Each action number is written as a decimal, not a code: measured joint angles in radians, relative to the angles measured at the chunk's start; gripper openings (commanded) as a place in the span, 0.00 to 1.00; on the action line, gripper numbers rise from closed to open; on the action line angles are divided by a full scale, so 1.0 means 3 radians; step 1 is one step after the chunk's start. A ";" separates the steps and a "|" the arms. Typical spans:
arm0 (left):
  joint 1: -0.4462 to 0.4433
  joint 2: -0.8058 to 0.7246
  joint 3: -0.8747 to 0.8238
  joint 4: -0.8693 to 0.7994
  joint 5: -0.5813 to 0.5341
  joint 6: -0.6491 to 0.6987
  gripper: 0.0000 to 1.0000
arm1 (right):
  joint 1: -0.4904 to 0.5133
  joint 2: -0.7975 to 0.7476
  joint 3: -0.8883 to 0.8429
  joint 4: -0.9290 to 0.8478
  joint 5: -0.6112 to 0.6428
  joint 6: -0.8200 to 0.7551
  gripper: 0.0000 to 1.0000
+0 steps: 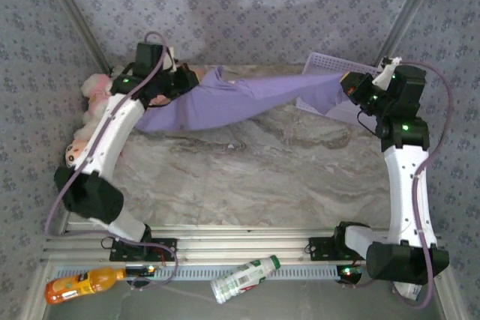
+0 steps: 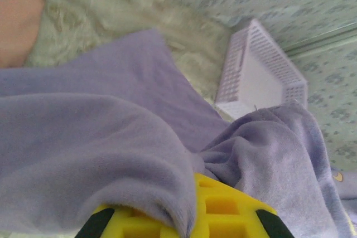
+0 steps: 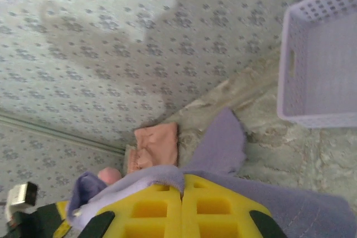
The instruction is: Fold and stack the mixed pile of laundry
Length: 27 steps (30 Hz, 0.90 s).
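Observation:
The lavender shirt (image 1: 232, 99) hangs stretched across the back of the table between my two grippers. My left gripper (image 1: 177, 80) is shut on its left end, and the cloth drapes over the yellow fingers (image 2: 223, 207). At the other end my right gripper (image 1: 347, 85) is shut, with a fold of the shirt (image 3: 223, 143) pinched in the seam between its yellow pads (image 3: 150, 207). The salmon-pink shorts (image 3: 156, 146) lie folded flat on the table by the back wall, beyond the shirt's left end. Their edge also shows as salmon cloth (image 2: 19, 15) in the left wrist view.
A lavender mesh basket (image 1: 324, 60) stands at the back right, just behind the right gripper; its wall (image 3: 312, 118) is close. Pink-and-white plush toys (image 1: 91, 89) sit along the left edge. An orange bottle (image 1: 82, 284) and a white bottle (image 1: 244, 279) lie below the table's front rail.

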 measured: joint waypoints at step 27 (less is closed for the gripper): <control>-0.0309 0.1695 0.3063 -0.0932 0.0354 -0.0032 0.11 | 0.1695 0.0106 0.0486 0.0231 -0.0498 0.0003 0.00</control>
